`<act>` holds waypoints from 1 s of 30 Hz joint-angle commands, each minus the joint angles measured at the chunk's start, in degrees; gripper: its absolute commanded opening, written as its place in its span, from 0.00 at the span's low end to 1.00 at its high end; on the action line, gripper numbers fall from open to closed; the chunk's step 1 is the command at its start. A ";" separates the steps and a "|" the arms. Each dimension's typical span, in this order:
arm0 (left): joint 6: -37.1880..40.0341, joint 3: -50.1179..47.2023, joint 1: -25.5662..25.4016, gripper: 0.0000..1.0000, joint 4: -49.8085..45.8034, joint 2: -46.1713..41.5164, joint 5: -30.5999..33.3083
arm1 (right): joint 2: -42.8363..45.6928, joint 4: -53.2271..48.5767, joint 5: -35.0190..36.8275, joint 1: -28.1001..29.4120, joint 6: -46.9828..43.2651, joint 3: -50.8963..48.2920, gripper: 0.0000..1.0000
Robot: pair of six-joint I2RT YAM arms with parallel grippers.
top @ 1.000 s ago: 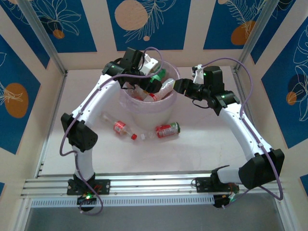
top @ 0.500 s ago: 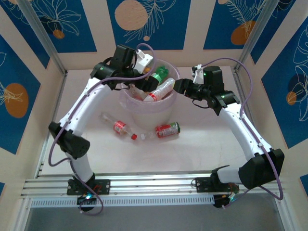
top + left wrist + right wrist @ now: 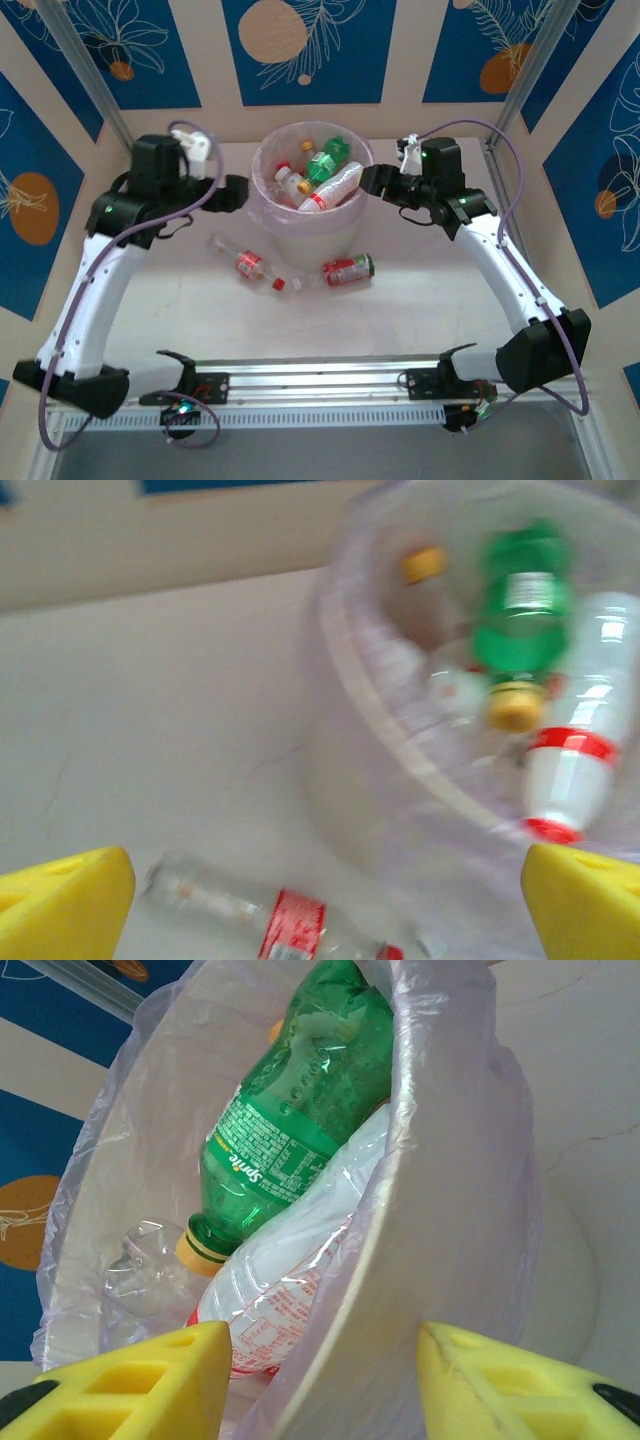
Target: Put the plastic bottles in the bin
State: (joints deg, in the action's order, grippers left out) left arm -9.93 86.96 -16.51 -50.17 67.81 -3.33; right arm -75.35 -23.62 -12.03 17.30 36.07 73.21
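The bin [image 3: 300, 235] stands mid-width near the tabletop's [image 3: 420, 320] far edge. Inside it the green bottle [image 3: 300, 1120] slants cap-down toward the near left. In front of the bin lie a clear bottle [image 3: 245, 262], red cap pointing near-right, and a second bottle [image 3: 348, 269], crosswise. The right gripper [image 3: 325, 1360] pinches the bin's right rim. The left gripper [image 3: 238, 193] gapes wide and empty just left of the bin.

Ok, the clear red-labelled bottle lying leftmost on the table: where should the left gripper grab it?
Probably across its mid-body, coming straight down. The bottle lies flat and diagonal before the bin, red cap toward the near edge, bare table along both long sides, so the open left gripper should close across the bottle's width.
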 commanded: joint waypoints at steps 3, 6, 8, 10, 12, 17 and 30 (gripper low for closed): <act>-12.33 -15.15 5.39 1.00 3.15 -3.53 -2.82 | -0.84 -0.82 -0.21 0.56 -1.70 1.37 0.52; -18.00 -23.49 6.29 1.00 8.37 -4.21 -3.56 | -0.72 -0.99 0.02 0.54 -1.89 1.33 0.52; -22.04 -28.24 6.80 1.00 12.37 -3.56 -2.99 | -0.66 -0.85 0.00 0.55 -1.89 1.24 0.52; -26.40 -32.24 7.09 1.00 15.39 -1.80 -2.46 | -0.59 -0.96 -0.01 0.55 -1.96 1.31 0.53; -31.05 -35.03 7.11 1.00 17.51 0.21 -0.73 | -0.49 -1.08 0.05 0.56 -1.99 1.29 0.52; -40.88 -41.83 7.12 1.00 25.81 1.99 -0.12 | 0.16 -1.43 0.65 0.58 -2.41 0.88 0.52; -50.00 -48.41 7.06 1.00 37.64 9.67 -0.67 | -0.02 -0.64 0.61 0.57 -1.66 -0.17 0.52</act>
State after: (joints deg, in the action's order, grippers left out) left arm -57.69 38.59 -9.96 -16.62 75.26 -3.36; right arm -75.96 -23.83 -11.79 17.58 34.81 73.23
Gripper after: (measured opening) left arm 0.998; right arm 0.525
